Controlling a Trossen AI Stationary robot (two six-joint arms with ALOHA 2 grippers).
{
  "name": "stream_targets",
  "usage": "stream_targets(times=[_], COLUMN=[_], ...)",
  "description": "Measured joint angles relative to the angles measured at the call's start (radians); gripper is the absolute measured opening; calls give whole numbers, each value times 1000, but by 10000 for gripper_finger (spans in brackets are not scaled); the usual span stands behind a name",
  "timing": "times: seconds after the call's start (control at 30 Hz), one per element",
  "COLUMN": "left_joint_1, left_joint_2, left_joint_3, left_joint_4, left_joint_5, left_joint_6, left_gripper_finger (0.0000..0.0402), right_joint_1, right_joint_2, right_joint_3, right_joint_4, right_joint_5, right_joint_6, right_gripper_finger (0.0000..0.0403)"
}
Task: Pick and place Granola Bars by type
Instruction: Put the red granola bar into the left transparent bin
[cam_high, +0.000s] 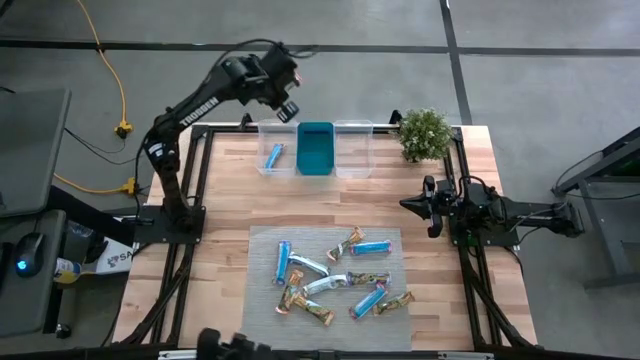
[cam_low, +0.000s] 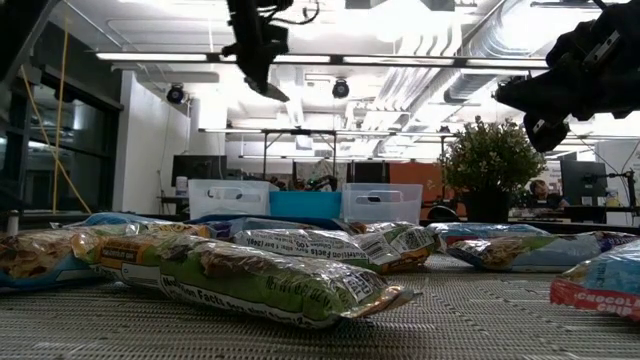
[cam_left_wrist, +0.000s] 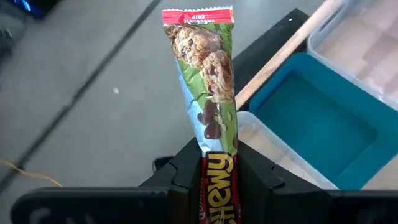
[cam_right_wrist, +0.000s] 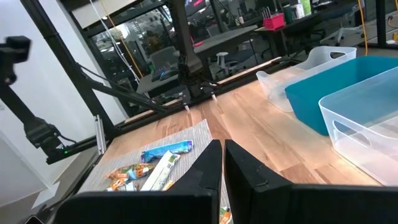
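My left gripper (cam_high: 286, 106) hangs in the air over the table's far edge, just beyond the left clear bin, shut on a green-and-red granola bar (cam_left_wrist: 208, 81). The left clear bin (cam_high: 274, 150) holds one blue bar (cam_high: 273, 156). Beside it stand the teal bin (cam_high: 315, 148) and the right clear bin (cam_high: 353, 148). Several more granola bars, such as a blue one (cam_high: 370, 247), lie flat on the grey mat (cam_high: 262, 300) near the front edge. My right gripper (cam_high: 430, 208) waits at the table's right side, shut, with nothing between its fingers. My left gripper pinches the bar between its two fingers, near the end with the yellow lettering (cam_left_wrist: 217, 167). The fingers lie along the bar. Most of the bar juts out past the fingertips, its red-banded end (cam_left_wrist: 198, 16) farthest out. The bar is lifted clear of the table and bins.
A small potted plant (cam_high: 425, 133) stands at the far right corner of the table, next to the right clear bin. Bare wood lies between the bins and the mat. A black frame rail (cam_left_wrist: 267, 56) runs along the table's far edge under my left gripper.
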Motion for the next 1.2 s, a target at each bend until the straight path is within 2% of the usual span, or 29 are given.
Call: stream_targets(times=[0.13,0.3,0.5,0.6,0.87,1.03,1.2], left_joint_1=[60,100,97,98,90,59,30], left_joint_2=[-3,-3,-73,-114,-238,-258,-256], left_joint_3=[-76,-240,-507,-638,-900,-988,-1032], left_joint_4=[-3,22,247,330,532,651,714], left_joint_5=[76,172,305,335,344,331,240], left_joint_6=[-61,-152,-274,-360,-535,-616,-682], left_gripper_finger=[71,71,71,71,71,72,72], right_joint_1=[0,0,0,0,0,0,0], right_joint_2=[0,0,0,0,0,0,0], right_joint_3=[0,0,0,0,0,0,0], right_joint_4=[0,0,0,0,0,0,0], right_joint_5=[0,0,0,0,0,0,0], right_joint_6=[0,0,0,0,0,0,0], right_gripper_finger=[0,0,0,0,0,0,0])
